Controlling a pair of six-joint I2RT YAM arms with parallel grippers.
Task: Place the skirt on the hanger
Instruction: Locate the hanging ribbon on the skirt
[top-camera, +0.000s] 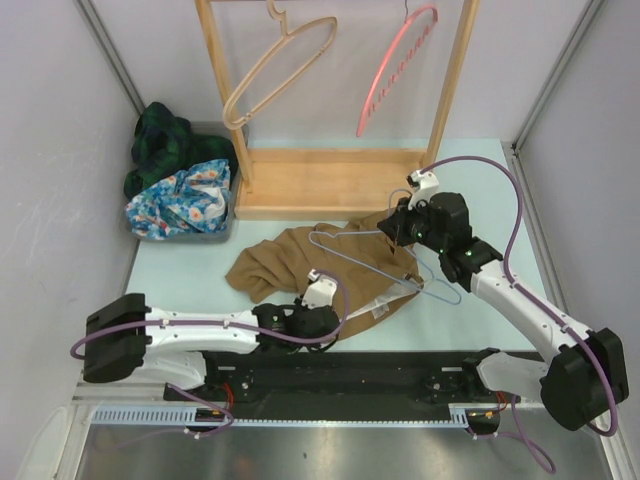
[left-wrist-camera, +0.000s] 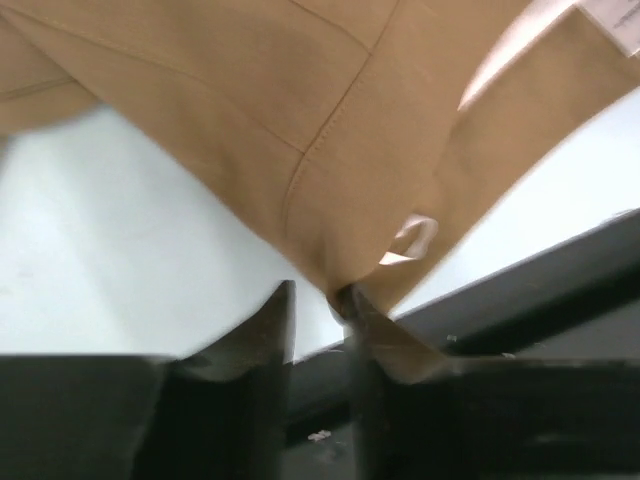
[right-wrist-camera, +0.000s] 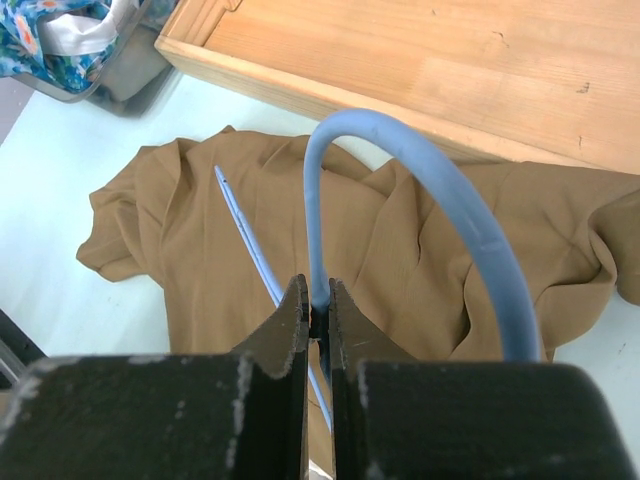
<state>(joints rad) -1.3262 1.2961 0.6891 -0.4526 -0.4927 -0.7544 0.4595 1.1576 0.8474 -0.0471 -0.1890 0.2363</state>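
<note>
The brown skirt (top-camera: 290, 262) lies crumpled on the pale table. A light-blue wire hanger (top-camera: 350, 258) is held up over it. My right gripper (top-camera: 392, 232) is shut on the hanger's neck, just below its hook (right-wrist-camera: 450, 200), above the skirt (right-wrist-camera: 400, 240); the jaws (right-wrist-camera: 318, 300) pinch the wire. My left gripper (top-camera: 338, 315) is at the skirt's near edge. In the blurred left wrist view its jaws (left-wrist-camera: 318, 300) stand a little apart, and a fold of the skirt (left-wrist-camera: 300, 120) comes down to a point at the tip of the right finger (left-wrist-camera: 365, 330).
A wooden rack stands at the back on a flat base (top-camera: 330, 180), with a beige hanger (top-camera: 280, 70) and a pink hanger (top-camera: 395, 70) on its bar. A basket of patterned clothes (top-camera: 180, 195) sits back left. A black rail (top-camera: 350, 375) runs along the near edge.
</note>
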